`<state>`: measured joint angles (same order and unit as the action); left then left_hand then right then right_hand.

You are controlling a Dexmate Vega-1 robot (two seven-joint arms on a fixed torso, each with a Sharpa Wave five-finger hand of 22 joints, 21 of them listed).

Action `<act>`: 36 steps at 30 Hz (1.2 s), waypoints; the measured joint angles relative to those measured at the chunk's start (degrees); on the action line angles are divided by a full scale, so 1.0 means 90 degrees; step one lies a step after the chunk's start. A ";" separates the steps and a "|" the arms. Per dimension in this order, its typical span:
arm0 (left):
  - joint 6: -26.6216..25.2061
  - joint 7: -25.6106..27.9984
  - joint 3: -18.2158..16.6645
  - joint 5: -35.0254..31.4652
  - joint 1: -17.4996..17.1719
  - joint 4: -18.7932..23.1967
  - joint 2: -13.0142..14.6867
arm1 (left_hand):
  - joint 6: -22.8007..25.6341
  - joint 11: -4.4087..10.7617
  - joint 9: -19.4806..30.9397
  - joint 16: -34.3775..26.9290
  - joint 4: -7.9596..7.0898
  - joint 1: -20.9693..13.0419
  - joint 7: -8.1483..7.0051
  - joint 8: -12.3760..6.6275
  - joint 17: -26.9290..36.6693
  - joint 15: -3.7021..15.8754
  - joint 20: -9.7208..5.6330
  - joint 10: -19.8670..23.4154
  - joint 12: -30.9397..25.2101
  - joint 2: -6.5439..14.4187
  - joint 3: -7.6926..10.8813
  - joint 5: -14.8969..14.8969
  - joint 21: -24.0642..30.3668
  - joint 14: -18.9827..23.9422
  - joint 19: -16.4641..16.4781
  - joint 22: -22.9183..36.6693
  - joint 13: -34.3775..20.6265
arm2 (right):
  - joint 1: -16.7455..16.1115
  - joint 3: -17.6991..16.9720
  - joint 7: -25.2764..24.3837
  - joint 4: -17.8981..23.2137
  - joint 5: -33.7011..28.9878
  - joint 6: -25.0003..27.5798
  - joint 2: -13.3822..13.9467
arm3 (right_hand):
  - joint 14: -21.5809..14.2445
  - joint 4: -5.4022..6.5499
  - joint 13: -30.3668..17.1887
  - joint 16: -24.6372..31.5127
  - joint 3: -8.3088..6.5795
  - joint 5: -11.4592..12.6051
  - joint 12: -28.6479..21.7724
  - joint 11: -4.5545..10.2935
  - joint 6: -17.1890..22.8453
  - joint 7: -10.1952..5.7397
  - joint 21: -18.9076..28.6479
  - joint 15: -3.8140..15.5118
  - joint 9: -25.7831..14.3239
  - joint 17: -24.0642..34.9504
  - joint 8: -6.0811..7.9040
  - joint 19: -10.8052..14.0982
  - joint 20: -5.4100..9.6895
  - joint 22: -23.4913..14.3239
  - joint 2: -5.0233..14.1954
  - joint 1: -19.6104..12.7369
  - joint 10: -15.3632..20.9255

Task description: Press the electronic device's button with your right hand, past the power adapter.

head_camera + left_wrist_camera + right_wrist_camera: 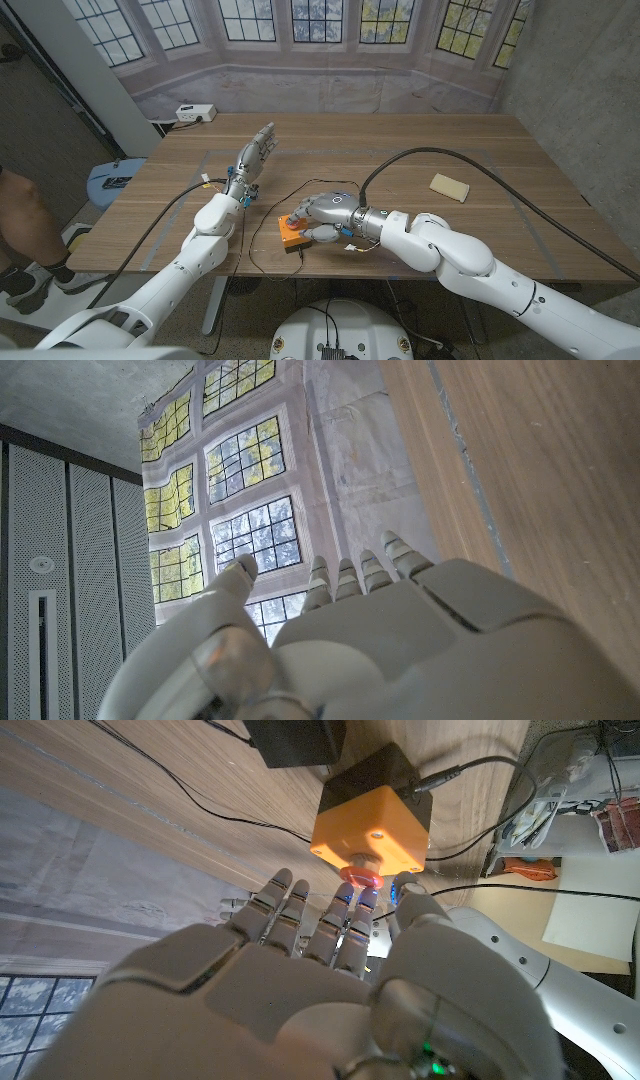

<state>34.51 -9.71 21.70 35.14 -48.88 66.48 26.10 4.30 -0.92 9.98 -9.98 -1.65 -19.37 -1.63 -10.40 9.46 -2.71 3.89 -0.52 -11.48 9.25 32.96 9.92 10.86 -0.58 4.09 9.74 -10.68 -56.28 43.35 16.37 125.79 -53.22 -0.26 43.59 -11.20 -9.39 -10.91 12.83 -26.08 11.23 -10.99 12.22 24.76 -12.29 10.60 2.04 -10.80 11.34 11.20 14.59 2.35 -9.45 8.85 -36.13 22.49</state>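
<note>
Orange-bodied electronic device (372, 818), one, box-shaped with a black bottom half, on the wooden table (480, 160) near its front edge, a little left of centre in the head view. One red round button (361, 875) on the orange face. One black power adapter (296, 740) lies just beyond and to the right of the device, close beside it; whether they touch cannot be told. Thin black cables (180, 788) run from both across the wood.

Right hand (322, 215), one: sits against the device from its 3 o'clock side in the head view. Fingers (340, 920) loosely spread and extended toward the button face, holding nothing. In the right wrist view the fingertips reach just beside the red button; whether one actually touches it cannot be told.

Left hand (252, 155), one: raised off the table at about 11 o'clock from the device, well apart from it. Fingers straight and slightly apart, holding nothing; the left wrist view shows them pointing toward the window backdrop (240, 480).

Other items: one pale yellow block (450, 186) at about 2 o'clock from the device, far right of the table. One white box (196, 113) on the table's far left corner. One person's leg (25, 225) at the head view's left edge.
</note>
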 measured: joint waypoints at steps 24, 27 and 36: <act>0.0049 -0.0120 -0.0020 0.0090 0.0029 -0.0045 -0.0029 | 0.0000 0.0036 0.0000 0.0000 0.0026 0.0026 0.0000 0.0000 0.0000 -0.0019 0.0000 0.0035 0.0000 0.0026 0.0026 0.0000 0.0000 0.0019 0.0000 0.0000 0.0000 | -0.0046 0.0020 -0.0048 -0.0007 -0.0076 0.0104 -0.0016 | -0.0085 0.0026 0.0002 0.0036 0.0026 -0.0025 0.0000 -0.0002 0.0025 0.0026 0.0000 0.0017 -0.0001 -0.0001 -0.0004 0.0000 0.0000 0.0000 0.0000 0.0000 -0.0002; 0.0049 -0.0120 -0.0020 0.0090 0.0018 -0.0031 -0.0024 | 0.0000 0.0035 0.0000 0.0000 0.0026 0.0026 0.0000 0.0000 0.0000 -0.0019 0.0000 0.0035 0.0000 0.0027 0.0026 0.0000 0.0000 0.0019 0.0000 0.0000 0.0000 | -0.0046 0.0020 -0.0106 -0.0007 -0.0113 0.0113 -0.0016 | -0.0115 0.0026 0.0004 0.0059 0.0026 -0.0024 0.0001 -0.0002 0.0059 0.0060 0.0000 0.0017 0.0001 -0.0001 -0.0005 0.0000 0.0000 0.0000 0.0000 0.0000 -0.0002; 0.0049 -0.0116 -0.0017 0.0080 0.0005 -0.0007 -0.0020 | -0.0001 0.0035 0.0000 0.0000 0.0026 0.0026 0.0000 0.0000 0.0000 -0.0018 0.0000 0.0035 0.0000 0.0027 0.0026 0.0000 0.0000 0.0018 0.0000 0.0000 0.0000 | -0.0180 0.0020 -0.0239 0.0015 -0.0249 0.0140 0.0042 | -0.0208 0.0026 0.0010 0.0083 0.0026 -0.0024 0.0003 0.0024 0.0118 0.0069 0.0000 0.0020 0.0000 -0.0002 0.0011 0.0000 0.0000 0.0000 0.0006 -0.0006 0.0091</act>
<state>34.96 -10.75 21.55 35.86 -48.83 66.42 25.91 4.30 -0.61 9.98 -9.98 -1.42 -19.14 -1.63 -10.41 9.46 -2.87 3.89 -0.20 -11.48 9.49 33.19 9.92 10.86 -0.41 4.09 9.74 -10.68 -57.90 43.53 14.22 125.93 -55.46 1.00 43.97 -13.07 -9.16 -10.82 13.58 -25.84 11.02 -10.96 12.43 25.82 -11.67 10.60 2.22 -10.80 11.33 11.29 14.59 2.35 -9.45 8.90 -36.18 23.32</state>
